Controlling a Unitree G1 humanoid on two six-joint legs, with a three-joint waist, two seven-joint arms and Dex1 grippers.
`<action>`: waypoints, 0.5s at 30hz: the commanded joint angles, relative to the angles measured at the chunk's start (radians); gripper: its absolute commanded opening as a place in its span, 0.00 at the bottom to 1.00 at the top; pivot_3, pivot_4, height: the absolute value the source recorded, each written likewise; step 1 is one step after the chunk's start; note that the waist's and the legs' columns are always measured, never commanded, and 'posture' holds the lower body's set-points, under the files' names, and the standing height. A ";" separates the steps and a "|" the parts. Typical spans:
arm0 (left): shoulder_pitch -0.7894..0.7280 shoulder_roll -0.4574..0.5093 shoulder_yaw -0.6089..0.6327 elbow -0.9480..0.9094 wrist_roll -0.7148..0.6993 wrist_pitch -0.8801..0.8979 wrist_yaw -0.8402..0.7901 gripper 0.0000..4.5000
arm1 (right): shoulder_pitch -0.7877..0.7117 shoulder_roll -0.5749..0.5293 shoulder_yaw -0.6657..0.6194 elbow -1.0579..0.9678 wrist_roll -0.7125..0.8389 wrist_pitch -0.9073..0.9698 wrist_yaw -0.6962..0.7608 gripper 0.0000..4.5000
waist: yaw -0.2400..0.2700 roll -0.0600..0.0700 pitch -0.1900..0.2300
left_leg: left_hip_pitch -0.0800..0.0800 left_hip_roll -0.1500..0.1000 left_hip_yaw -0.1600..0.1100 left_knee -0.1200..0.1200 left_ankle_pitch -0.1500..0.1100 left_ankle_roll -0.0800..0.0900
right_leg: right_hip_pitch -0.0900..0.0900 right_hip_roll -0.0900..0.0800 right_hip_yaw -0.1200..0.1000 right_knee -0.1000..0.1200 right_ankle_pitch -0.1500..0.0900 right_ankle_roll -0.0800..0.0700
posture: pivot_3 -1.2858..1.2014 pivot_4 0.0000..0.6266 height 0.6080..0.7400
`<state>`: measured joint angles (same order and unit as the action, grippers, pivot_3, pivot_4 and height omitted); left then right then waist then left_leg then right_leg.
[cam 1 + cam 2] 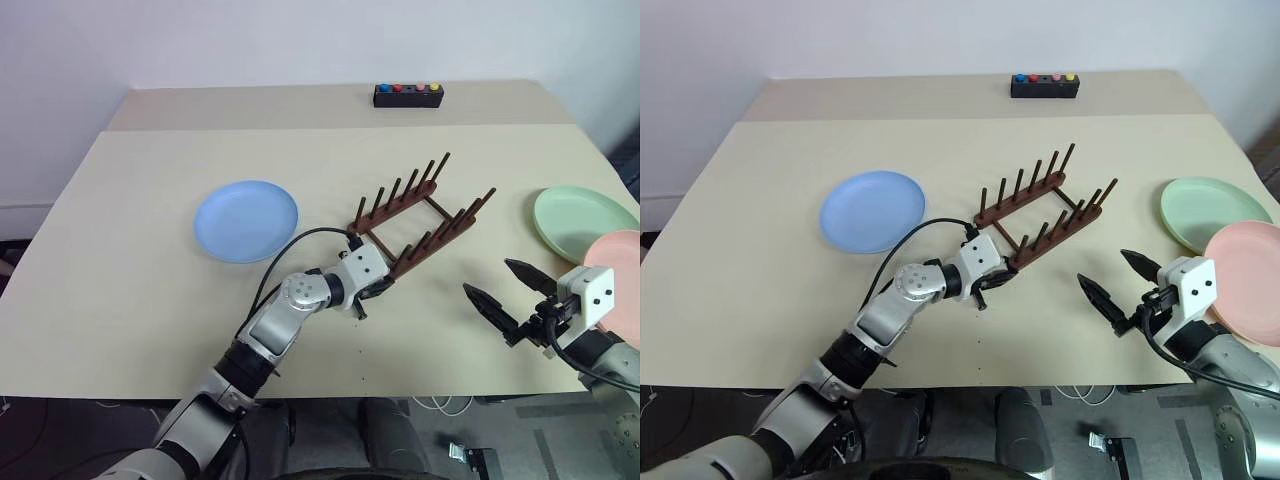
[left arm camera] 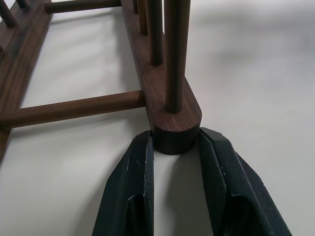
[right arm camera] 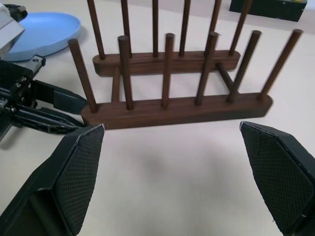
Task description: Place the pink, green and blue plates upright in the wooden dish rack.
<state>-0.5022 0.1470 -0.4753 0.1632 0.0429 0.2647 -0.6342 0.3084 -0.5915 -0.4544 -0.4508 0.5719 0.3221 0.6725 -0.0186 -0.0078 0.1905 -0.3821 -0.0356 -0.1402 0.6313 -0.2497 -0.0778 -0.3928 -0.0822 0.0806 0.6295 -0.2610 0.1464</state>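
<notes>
The dark wooden dish rack (image 1: 420,215) stands empty at the table's middle, set at a slant. My left gripper (image 1: 375,290) is shut on the near end of the rack's right rail; in the left wrist view a black finger (image 2: 133,177) presses each side of that rounded rail end (image 2: 174,123). The blue plate (image 1: 246,220) lies flat to the rack's left. The green plate (image 1: 582,222) and the pink plate (image 1: 622,262) lie flat at the right edge, the pink one nearer. My right gripper (image 1: 488,277) hovers open and empty between the rack and the pink plate.
A small black box with coloured buttons (image 1: 408,95) sits at the table's far edge. Bare tabletop (image 1: 150,320) spreads along the near left. The pink plate reaches the table's right edge.
</notes>
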 commanded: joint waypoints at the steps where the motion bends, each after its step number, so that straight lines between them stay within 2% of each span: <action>1: 0.011 0.062 0.033 -0.005 -0.038 -0.050 -0.103 0.16 | -0.018 -0.005 -0.009 -0.033 0.010 -0.004 -0.003 1.00 | 0.001 0.000 0.000 | 0.000 0.000 0.000 0.000 0.000 0.000 | 0.000 0.000 0.000 0.000 0.000 0.000 | 0.52 0.24 1.00; 10: -0.030 0.159 0.065 -0.002 -0.212 -0.047 -0.454 0.16 | -0.041 -0.002 0.004 -0.019 0.004 -0.007 0.000 1.00 | 0.008 0.000 0.000 | -0.002 0.000 0.000 0.001 0.000 0.000 | -0.001 0.000 0.000 0.000 0.000 0.000 | 0.52 0.24 1.00; 15: -0.087 0.144 0.066 0.091 -0.175 -0.123 -0.479 0.16 | -0.040 -0.002 0.000 -0.017 0.005 -0.008 0.003 1.00 | 0.008 0.000 0.000 | -0.003 0.000 0.000 0.001 0.000 0.000 | -0.001 0.000 0.000 0.000 0.000 0.000 | 0.52 0.24 1.00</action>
<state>-0.5602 0.3020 -0.4151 0.2424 -0.1371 0.1802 -1.1074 0.2684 -0.5914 -0.4412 -0.4478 0.5711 0.3220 0.6736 -0.0109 -0.0079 0.1907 -0.3847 -0.0359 -0.1405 0.6322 -0.2497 -0.0778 -0.3939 -0.0823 0.0805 0.6291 -0.2610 0.1464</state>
